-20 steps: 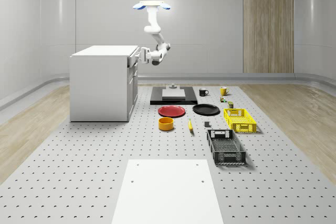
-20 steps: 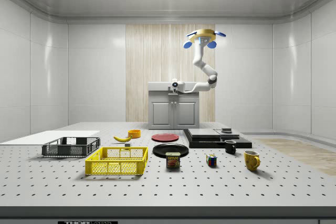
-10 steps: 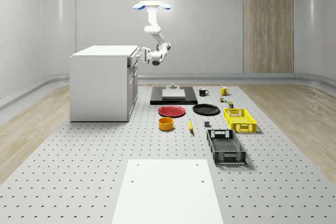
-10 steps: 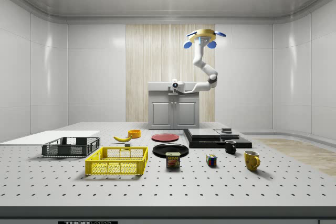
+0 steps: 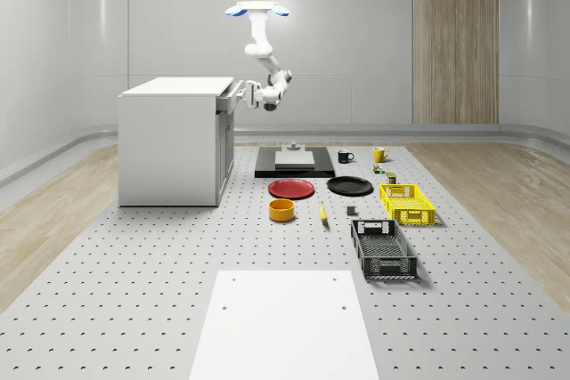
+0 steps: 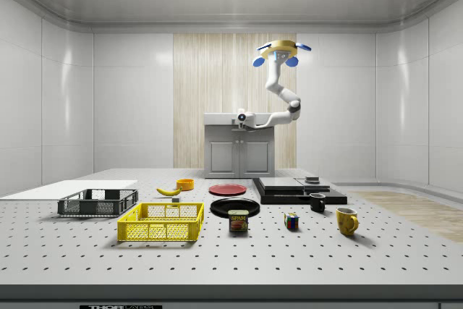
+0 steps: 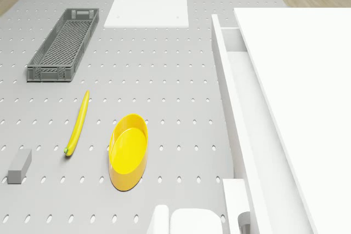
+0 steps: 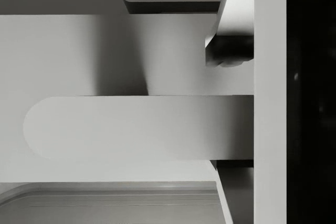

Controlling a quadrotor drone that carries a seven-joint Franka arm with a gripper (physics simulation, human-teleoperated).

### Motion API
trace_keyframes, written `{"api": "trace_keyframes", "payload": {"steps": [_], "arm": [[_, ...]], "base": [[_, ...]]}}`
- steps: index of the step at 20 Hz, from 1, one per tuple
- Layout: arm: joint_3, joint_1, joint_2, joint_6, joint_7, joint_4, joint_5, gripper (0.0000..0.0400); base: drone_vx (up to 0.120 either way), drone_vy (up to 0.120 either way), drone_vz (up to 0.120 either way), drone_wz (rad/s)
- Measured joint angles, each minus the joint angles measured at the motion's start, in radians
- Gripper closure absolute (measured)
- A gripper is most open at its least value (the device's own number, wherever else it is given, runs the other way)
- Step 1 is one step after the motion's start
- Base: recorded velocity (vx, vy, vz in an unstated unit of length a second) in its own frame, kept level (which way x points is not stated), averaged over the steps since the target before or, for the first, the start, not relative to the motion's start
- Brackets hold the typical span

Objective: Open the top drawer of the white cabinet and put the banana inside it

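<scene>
From my station, working back from the near end of the table, I see the white panel (image 5: pixel 280 322) first, then the grey crate (image 5: pixel 383 249). Beyond it lies the banana (image 5: pixel 322 212), flat on the table just beside the yellow bowl (image 5: pixel 281 210), well apart from the cabinet (image 5: pixel 174 140). The cabinet's top drawer (image 7: pixel 233 75) stands pulled partway out. At the drawer front sits the gripper (image 5: pixel 240 93), arm reaching in level from the cabinet's open side. I cannot tell whether its fingers are spread or clamped on the handle (image 8: pixel 136 128). The drone (image 5: pixel 256 10) hovers high, just off the cabinet's drawer side.
</scene>
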Motion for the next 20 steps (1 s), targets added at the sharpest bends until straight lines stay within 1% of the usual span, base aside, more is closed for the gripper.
{"api": "trace_keyframes", "payload": {"steps": [1,5,9,10,11,12,13,15,16,17,18,19,20], "arm": [[-0.01,-0.007,0.005,-0.014,-0.008,0.002,-0.001,0.0245],[-0.052,-0.01,-0.008,-0.052,0.02,0.024,-0.035,0.0277],[-0.098,-0.006,-0.021,-0.088,0.049,0.049,-0.078,0.0269],[-0.107,-0.003,-0.029,-0.097,0.089,0.061,-0.095,0.0235],[-0.118,0.01,-0.06,-0.11,0.115,0.083,-0.148,0.017],[-0.154,0.018,-0.063,-0.121,0.058,0.081,-0.175,0.0198],[-0.167,0.023,-0.064,-0.127,0.061,0.087,-0.179,0.0219],[-0.19,0.032,-0.068,-0.138,0.074,0.102,-0.189,0.0249],[-0.206,0.035,-0.065,-0.146,0.078,0.106,-0.195,0.0248],[-0.214,0.045,-0.08,-0.148,0.117,0.119,-0.208,0.0259],[-0.224,0.051,-0.084,-0.152,0.12,0.126,-0.216,0.0202],[-0.234,0.056,-0.087,-0.156,0.122,0.132,-0.222,0.0157],[-0.242,0.061,-0.09,-0.159,0.124,0.138,-0.228,0.0122]], "base": [[0.0,0.0,0.0,0.0],[0.0,0.0,0.0,0.0],[0.0,0.0,0.0,0.0],[0.0,0.0,0.0,0.0],[0.0,0.0,0.0,0.0],[0.0,0.0,0.0,0.0],[0.0,0.0,0.0,0.0],[0.0,0.0,0.0,0.0],[0.0,0.0,0.0,0.0],[0.0,0.0,0.0,0.0],[0.0,0.08,0.0,0.0],[0.0,0.12,0.0,0.0],[0.0,0.12,0.0,0.0]]}}
